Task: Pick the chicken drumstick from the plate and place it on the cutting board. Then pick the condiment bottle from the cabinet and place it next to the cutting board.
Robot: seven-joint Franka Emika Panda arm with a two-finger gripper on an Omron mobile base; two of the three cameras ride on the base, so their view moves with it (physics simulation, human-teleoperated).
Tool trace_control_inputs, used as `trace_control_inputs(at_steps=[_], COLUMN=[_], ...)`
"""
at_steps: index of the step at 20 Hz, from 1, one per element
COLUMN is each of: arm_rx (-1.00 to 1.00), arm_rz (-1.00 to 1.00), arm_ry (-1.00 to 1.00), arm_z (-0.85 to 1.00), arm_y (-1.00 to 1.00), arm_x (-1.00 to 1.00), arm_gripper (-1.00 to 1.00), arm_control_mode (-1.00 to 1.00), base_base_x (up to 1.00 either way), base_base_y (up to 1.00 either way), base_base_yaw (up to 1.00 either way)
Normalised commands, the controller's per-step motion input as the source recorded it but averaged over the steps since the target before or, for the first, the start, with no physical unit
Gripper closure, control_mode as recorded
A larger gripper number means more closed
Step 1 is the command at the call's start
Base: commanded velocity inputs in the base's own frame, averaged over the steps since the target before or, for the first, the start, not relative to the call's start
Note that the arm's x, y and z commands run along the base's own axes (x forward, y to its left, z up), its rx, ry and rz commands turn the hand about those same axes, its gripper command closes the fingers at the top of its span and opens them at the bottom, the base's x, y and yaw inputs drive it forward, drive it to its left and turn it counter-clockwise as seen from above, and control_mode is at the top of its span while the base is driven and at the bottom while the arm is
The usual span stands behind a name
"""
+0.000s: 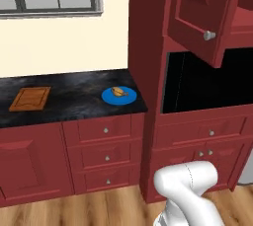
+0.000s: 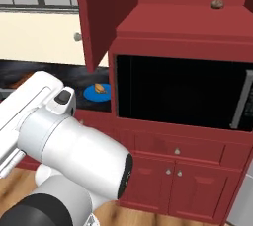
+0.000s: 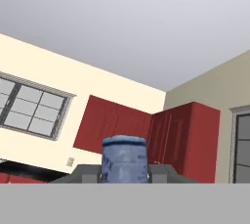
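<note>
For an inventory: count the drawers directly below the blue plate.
3, stacked under the counter: top drawer, middle drawer, bottom drawer, all beneath the plate. None seems hidden.

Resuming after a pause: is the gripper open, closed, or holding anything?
Gripper: closed on a pale blue-grey capped cylinder, seemingly the condiment bottle.

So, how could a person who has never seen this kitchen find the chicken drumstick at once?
Start at the black countertop under the window, left of the tall red cabinet. Near its right end lies a round blue plate, and the chicken drumstick rests on it. It is small and golden-brown, unlike the flat wooden cutting board further left.
</note>
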Motion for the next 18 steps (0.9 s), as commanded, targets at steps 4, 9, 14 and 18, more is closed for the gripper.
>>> trace_control_inputs(at_steps=[4, 9, 14, 18], arm_rx=[0.0, 0.0, 0.0, 0.0], arm_rz=[0.0, 0.0, 0.0, 0.0], arm_ry=[0.0, 0.0, 0.0, 0.0], arm_z=[0.0, 0.0, 0.0, 0.0], arm_y=[0.0, 0.0, 0.0, 0.0], arm_x=[0.0, 0.0, 0.0, 0.0], arm_gripper=[1.0, 1.0, 1.0, 1.0], arm_control_mode=[1.0, 1.0, 1.0, 1.0], base_base_x=[0.0, 0.0, 0.0, 0.0], base_base_y=[0.64, 0.62, 0.6, 0.58], base_base_yaw=[0.0, 0.0, 0.0, 0.0])
